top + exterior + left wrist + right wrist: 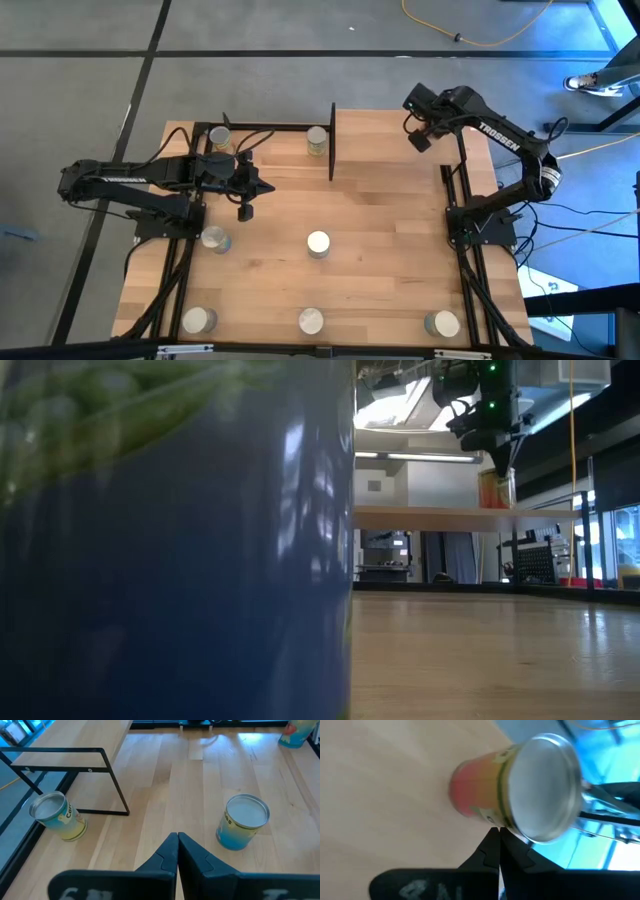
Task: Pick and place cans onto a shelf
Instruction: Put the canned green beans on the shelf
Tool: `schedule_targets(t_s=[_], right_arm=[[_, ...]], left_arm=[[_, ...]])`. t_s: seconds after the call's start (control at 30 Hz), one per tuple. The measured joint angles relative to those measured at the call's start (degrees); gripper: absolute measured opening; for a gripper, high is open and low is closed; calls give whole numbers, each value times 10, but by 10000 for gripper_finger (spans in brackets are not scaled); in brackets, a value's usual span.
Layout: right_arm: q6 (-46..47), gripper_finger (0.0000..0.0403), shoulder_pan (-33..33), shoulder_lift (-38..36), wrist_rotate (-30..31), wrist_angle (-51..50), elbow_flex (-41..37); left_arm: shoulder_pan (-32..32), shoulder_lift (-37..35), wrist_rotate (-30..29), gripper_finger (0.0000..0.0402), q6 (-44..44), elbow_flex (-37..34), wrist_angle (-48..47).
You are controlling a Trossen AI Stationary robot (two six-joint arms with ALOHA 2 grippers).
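The shelf [400, 150] stands at the table's far right, and it also shows in the low view [450, 517]. An orange-labelled can [496, 490] stands upright on it, and the right wrist view shows it too [520, 795]. My right gripper [500, 460] is shut and points down just above this can's silvery top. My left gripper [177, 842] is shut and empty over the table's left middle [262, 187]. A blue can [242, 822] and a yellowish can [57, 815] stand on the table ahead of it, the yellowish one by the shelf's black leg. My right gripper's shut fingertips [496, 837] stand from above at the rim of the orange can's top [535, 832]. I cannot tell whether they touch it. The can stands upright with its base on the shelf.
Other cans stand on the table: one at the far left [218, 137], one at the left [214, 238], three along the near edge [199, 320] [311, 320] [441, 323]. The middle near one fills the left of the low view [170, 540].
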Motion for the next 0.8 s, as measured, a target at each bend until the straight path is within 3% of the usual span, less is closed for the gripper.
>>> schedule_targets(t_s=[0.47, 0.8], right_arm=[[1, 3, -8, 0, 47, 7, 0], [-44, 3, 30, 0, -72, 44, 0]], left_arm=[[0, 0, 0, 0, 0, 0, 0], [0, 0, 0, 0, 7, 0, 0]])
